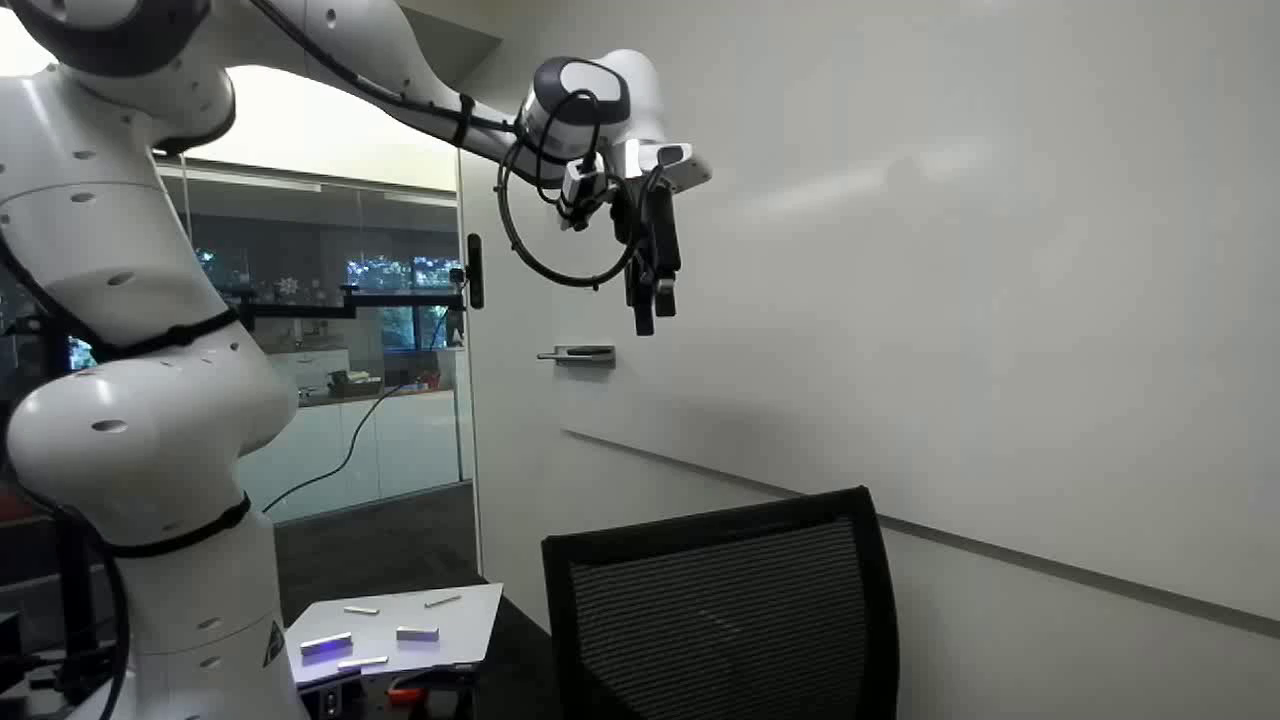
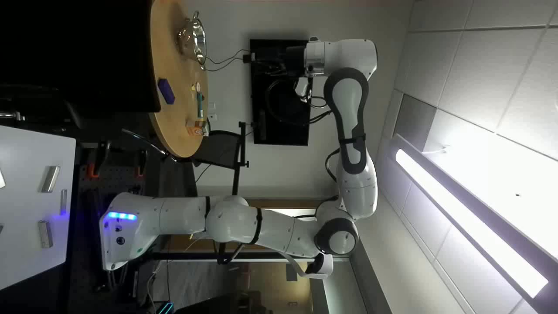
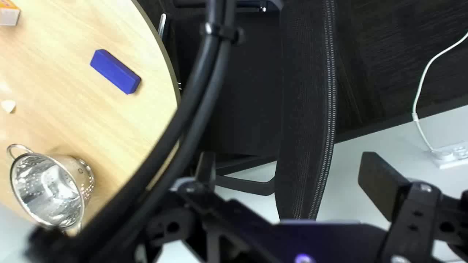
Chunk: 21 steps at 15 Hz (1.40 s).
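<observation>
Your jaws standing wide apart, high in the air, the black chair [image 3: 259,91] below them, beside it the wooden tabletop [image 3: 109,120], carrying the blue block [image 3: 115,71] and the metal colander [image 3: 51,188]

Honestly can't read a single word, brand or number in any of the views. Closest I get is a dark, roughly triangular mark [image 1: 273,643] low on the robot arm [image 1: 150,420] in an exterior view, way too small to make out, and the markings on the little orange box [image 2: 197,127] on the desk [image 2: 181,104], also in an exterior view, are just mush at this size. Only symbol I can actually recognize is a pale snowflake shape [image 1: 288,286] on the glass [image 1: 320,225].
</observation>
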### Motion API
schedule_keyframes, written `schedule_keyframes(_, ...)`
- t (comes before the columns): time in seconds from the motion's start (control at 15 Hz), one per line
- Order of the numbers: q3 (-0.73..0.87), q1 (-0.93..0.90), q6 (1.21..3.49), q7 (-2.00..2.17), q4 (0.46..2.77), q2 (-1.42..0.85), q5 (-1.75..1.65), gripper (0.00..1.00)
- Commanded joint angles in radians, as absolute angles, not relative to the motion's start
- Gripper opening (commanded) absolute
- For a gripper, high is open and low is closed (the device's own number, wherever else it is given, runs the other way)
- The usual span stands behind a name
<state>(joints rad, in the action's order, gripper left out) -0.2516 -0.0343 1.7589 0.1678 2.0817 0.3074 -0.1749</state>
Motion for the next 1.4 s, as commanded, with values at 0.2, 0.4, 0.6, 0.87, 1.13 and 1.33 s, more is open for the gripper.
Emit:
schedule_keyframes(0.2, -0.226, -0.065, 1.755, 0.175, 2.079, 0.304, -0.183, 1.00)
schedule_keyframes(0.4, -0.226, -0.065, 1.755, 0.175, 2.079, 0.304, -0.183, 1.00)
schedule_keyframes(0.6, -0.226, -0.065, 1.755, 0.175, 2.079, 0.304, -0.183, 1.00)
schedule_keyframes(0.87, -0.226, -0.065, 1.755, 0.175, 2.079, 0.304, -0.183, 1.00)
schedule_keyframes(1.13, -0.214, -0.078, 1.747, 0.153, 2.077, 0.301, -0.183, 1.00)
schedule_keyframes(1.33, -0.209, -0.086, 1.739, 0.132, 2.075, 0.299, -0.184, 1.00)
